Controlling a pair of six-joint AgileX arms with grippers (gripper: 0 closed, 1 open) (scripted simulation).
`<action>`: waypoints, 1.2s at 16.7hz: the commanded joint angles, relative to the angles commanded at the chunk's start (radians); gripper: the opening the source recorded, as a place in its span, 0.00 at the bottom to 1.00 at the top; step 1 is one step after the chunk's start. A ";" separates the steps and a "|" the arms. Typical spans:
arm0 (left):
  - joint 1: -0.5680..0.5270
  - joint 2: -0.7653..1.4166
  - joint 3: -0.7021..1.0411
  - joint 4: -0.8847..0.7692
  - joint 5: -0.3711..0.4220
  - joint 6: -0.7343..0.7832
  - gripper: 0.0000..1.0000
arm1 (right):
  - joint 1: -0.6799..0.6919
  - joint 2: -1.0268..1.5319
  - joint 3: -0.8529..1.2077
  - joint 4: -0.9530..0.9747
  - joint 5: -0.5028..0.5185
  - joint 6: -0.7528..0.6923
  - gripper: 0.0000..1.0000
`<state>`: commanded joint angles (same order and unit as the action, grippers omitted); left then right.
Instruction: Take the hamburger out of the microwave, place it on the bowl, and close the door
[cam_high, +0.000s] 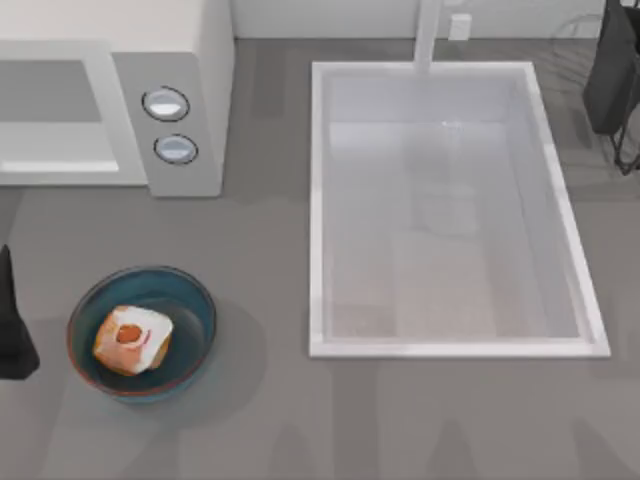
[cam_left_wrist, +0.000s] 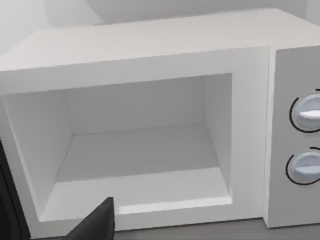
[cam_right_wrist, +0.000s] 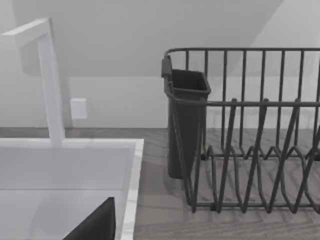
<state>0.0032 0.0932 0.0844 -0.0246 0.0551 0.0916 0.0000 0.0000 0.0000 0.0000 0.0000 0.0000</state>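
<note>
The hamburger (cam_high: 133, 339), orange-tan with a red-orange spot on its white face, lies inside the teal-blue bowl (cam_high: 196, 300) at the table's front left. Just left of the bowl, at the table's left edge, sits my left gripper (cam_high: 12, 335), apart from the bowl and holding nothing that I can see. The white microwave (cam_high: 190, 60) stands at the back left with two round dials (cam_high: 166, 103). Its cavity (cam_left_wrist: 140, 150) stands open and bare in the left wrist view; the open door's dark edge shows at the left. Part of my right gripper (cam_right_wrist: 95, 222) shows in the right wrist view, near the sink.
A big white sink basin (cam_high: 320, 200) with a white faucet (cam_high: 428, 35) takes up the middle and right. A dark wire dish rack (cam_right_wrist: 260, 150) with a dark cup (cam_right_wrist: 186, 120) stands at the back right. Bare grey counter runs along the front.
</note>
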 joint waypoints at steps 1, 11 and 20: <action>-0.001 -0.039 -0.034 0.011 -0.023 -0.039 1.00 | 0.000 0.000 0.000 0.000 0.000 0.000 1.00; -0.003 -0.093 -0.084 0.025 -0.055 -0.092 0.77 | 0.000 0.000 0.000 0.000 0.000 0.000 1.00; -0.003 -0.093 -0.084 0.025 -0.055 -0.092 0.10 | 0.000 0.000 0.000 0.000 0.000 0.000 1.00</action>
<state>0.0000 0.0001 0.0000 0.0001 0.0000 0.0000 0.0000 0.0000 0.0000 0.0000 0.0000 0.0000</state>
